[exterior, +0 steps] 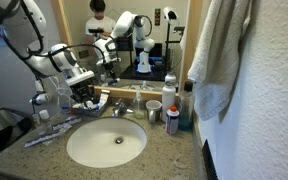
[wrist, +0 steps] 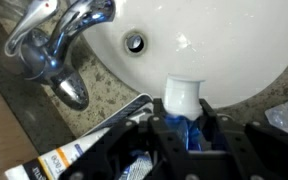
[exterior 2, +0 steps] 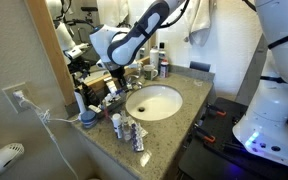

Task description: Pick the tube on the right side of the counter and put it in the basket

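The fingers (wrist: 162,130) are clamped on the tube (wrist: 184,98) - its blue body between them, its white cap showing against the white sink bowl (wrist: 229,50). The faucet (wrist: 64,35) is close by, and a flat printed tube (wrist: 74,155) leans in a dark basket. In an exterior view the gripper (exterior 2: 119,80) hangs behind the sink - near the dark basket (exterior 2: 97,97) by the mirror.
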You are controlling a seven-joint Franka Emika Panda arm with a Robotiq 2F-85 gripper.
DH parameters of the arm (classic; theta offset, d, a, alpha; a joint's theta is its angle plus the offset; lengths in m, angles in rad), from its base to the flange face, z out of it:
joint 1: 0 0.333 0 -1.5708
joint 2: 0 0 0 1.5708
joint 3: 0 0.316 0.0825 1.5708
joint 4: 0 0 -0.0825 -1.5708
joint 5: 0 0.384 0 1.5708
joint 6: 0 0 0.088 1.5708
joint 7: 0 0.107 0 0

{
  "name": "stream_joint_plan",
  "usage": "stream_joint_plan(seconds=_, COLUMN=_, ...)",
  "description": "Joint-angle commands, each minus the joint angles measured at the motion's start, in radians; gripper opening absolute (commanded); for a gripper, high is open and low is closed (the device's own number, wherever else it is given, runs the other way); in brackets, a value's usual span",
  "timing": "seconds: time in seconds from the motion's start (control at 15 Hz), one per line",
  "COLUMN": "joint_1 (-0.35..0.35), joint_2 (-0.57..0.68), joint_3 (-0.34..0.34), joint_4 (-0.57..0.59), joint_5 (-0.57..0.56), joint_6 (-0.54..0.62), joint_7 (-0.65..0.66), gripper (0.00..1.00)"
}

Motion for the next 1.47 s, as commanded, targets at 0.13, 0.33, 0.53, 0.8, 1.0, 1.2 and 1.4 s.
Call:
stream_joint_plan(seconds=0.13, joint_1=0.027, joint_2=0.064, joint_3=-0.012, joint_4=0.085, joint_5=-0.048, joint_6=0.079, joint_7=0.022, gripper=0.12)
stream_joint_plan(seconds=0.33, joint_1=0.024, joint_2=0.085, joint_3=-0.020, joint_4=0.091, joint_5=-0.036, joint_6=0.156, joint_7=0.051, gripper=0.12)
stream_joint_plan(seconds=0.53, joint_1=0.031, joint_2=0.102, joint_3=-0.046, joint_4=0.092, joint_5=-0.044, joint_6=0.230, joint_7=0.099, gripper=0.12)
stream_joint_plan(seconds=0.8, joint_1=0.041, joint_2=0.119, joint_3=-0.096, joint_4=0.088, joint_5=-0.059, joint_6=0.292, joint_7=0.159, gripper=0.12)
stream_joint_plan(seconds=1.0, joint_1=0.048, joint_2=0.120, joint_3=-0.135, joint_4=0.081, joint_5=-0.071, joint_6=0.303, joint_7=0.211, gripper=0.12)
stream_joint_plan(seconds=1.2, joint_1=0.049, joint_2=0.120, joint_3=-0.162, joint_4=0.076, joint_5=-0.084, joint_6=0.307, joint_7=0.263, gripper=0.12)
stream_joint_plan(seconds=1.4, joint_1=0.052, joint_2=0.127, joint_3=-0.172, joint_4=0.073, joint_5=-0.086, joint_6=0.303, joint_7=0.295, gripper=0.12)
